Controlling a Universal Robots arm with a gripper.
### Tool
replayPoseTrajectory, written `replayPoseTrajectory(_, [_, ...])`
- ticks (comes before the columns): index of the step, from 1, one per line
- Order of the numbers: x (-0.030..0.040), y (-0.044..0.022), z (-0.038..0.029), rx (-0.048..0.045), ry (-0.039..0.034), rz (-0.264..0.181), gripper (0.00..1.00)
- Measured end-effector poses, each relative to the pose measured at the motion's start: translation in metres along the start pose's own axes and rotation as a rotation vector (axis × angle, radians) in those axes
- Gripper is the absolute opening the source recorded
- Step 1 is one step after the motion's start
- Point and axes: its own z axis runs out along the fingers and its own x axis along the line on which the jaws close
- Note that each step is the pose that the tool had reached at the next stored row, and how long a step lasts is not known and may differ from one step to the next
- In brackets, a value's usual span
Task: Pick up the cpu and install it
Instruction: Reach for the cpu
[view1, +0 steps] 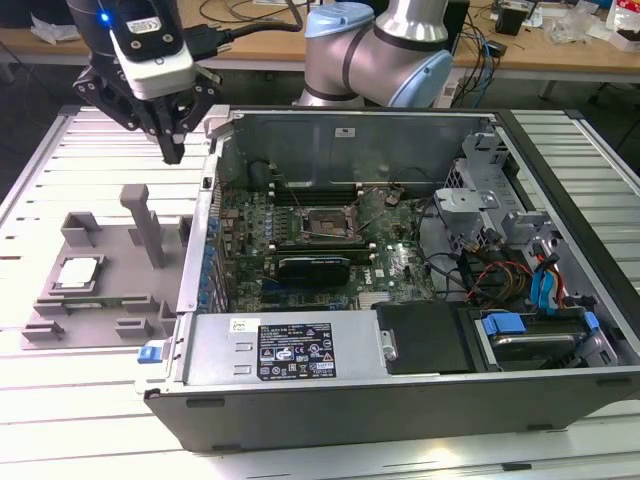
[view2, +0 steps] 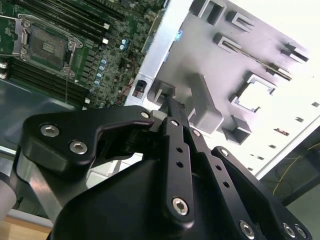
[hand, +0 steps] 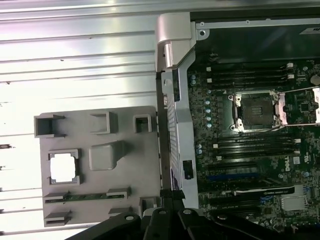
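One gripper (view1: 174, 150) hangs in the air on the exterior view's left, above the far part of the grey tray (view1: 105, 312) and close to the side wall of the open computer case (view1: 400, 405). Its two black fingers are pressed together at the tips and nothing is between them; the second wrist view shows the gripper (view2: 170, 107) in the same way, with the fingers meeting. The cpu (view1: 78, 272) lies flat in a square pocket of the tray, at the side of the tray away from the case, and it is well apart from the gripper. In the first wrist view the cpu (hand: 65, 167) looks very bright in its pocket of the tray (hand: 142, 175). A tall upright post (view1: 146, 222) stands on the tray between the cpu and the case. The tray lies on a pale slatted surface (view1: 60, 410), just beside the case. Inside the case, the processor socket (view1: 325, 226) on the green board is open, with its metal frame lifted, and no chip lies in it.
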Motion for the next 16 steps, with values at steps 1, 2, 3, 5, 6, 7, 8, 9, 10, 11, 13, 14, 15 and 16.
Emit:
replayPoseTrajectory(1, [0.0016,-0.0001,0.0,0.0,0.0,0.0,0.11])
replayPoseTrajectory(2, [0.0035,-0.0001,-0.0001,0.0,0.0001,0.0,0.11])
replayPoseTrajectory(3, [0.0053,-0.0002,-0.0001,0.0,0.0,0.0,0.11])
replayPoseTrajectory(5, [0.0087,-0.0003,-0.0002,0.0,0.0,0.0,0.11])
replayPoseTrajectory(6, [0.0114,-0.0005,-0.0003,0.0,0.0,0.0,0.11])
replayPoseTrajectory(7, [0.0131,-0.0005,-0.0003,0.0,0.0,0.0,0.11])
replayPoseTrajectory(8, [0.0143,-0.0006,-0.0003,-0.0001,-0.0001,0.0,0.11])
replayPoseTrajectory(9, [0.0167,-0.0008,-0.0004,0.0,0.0,0.0,0.11])
replayPoseTrajectory(10, [0.0193,-0.001,-0.0005,0.0,-0.0001,0.0,0.11])
replayPoseTrajectory(11, [0.0204,-0.001,-0.0005,0.0,0.0,0.0,0.11])
replayPoseTrajectory(13, [0.0241,-0.0013,-0.0006,0.0,0.0,0.0,0.11])
replayPoseTrajectory(14, [0.0278,-0.0015,-0.0007,0.0,0.0,0.0,0.11])
replayPoseTrajectory(15, [0.0319,-0.0018,-0.0008,0.0,0.0,0.0,0.11])
replayPoseTrajectory(16, [0.0357,-0.002,-0.0009,0.0,-0.0001,0.0,0.11])
